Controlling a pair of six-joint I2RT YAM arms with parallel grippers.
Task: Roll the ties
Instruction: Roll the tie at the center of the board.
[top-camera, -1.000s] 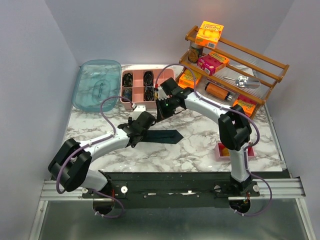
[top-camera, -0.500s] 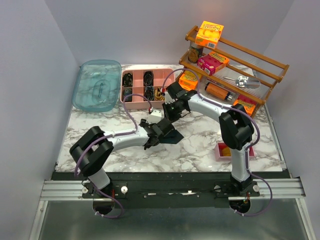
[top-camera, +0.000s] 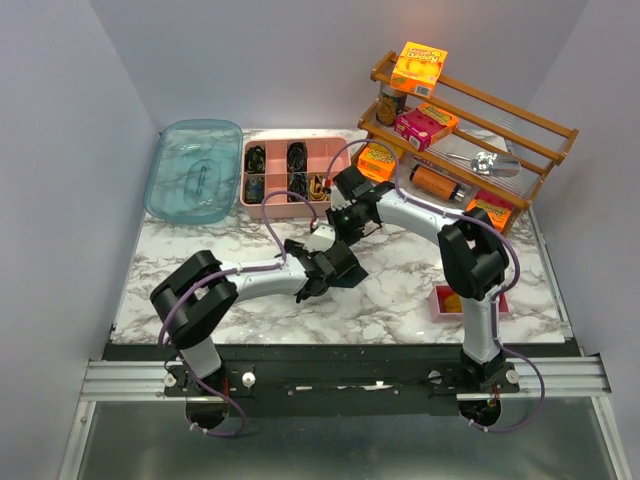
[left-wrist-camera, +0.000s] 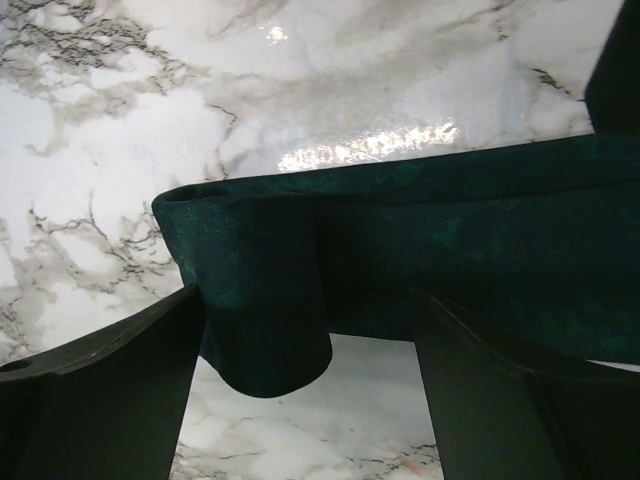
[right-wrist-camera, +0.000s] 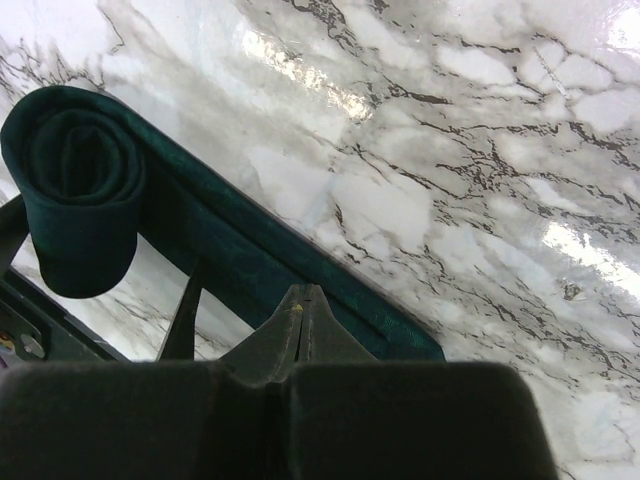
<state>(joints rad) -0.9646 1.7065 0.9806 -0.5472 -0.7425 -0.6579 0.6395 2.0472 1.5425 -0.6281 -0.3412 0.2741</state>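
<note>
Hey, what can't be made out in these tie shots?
Top view: the roll of the tie, hidden under the left claw.
Left wrist view: the tie's length, cut off at the right edge.
Right wrist view: whether the right claw touches the tie; its tips cover the spot.

Lab test booth: blank walls, aluminium rail, marble table.

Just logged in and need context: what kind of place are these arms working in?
Likely a staged robot test cell, not a home: plain pale walls box in a marble-patterned tabletop, with a silver metal mounting rail along its near edge and a brown wooden rack of props.
</note>
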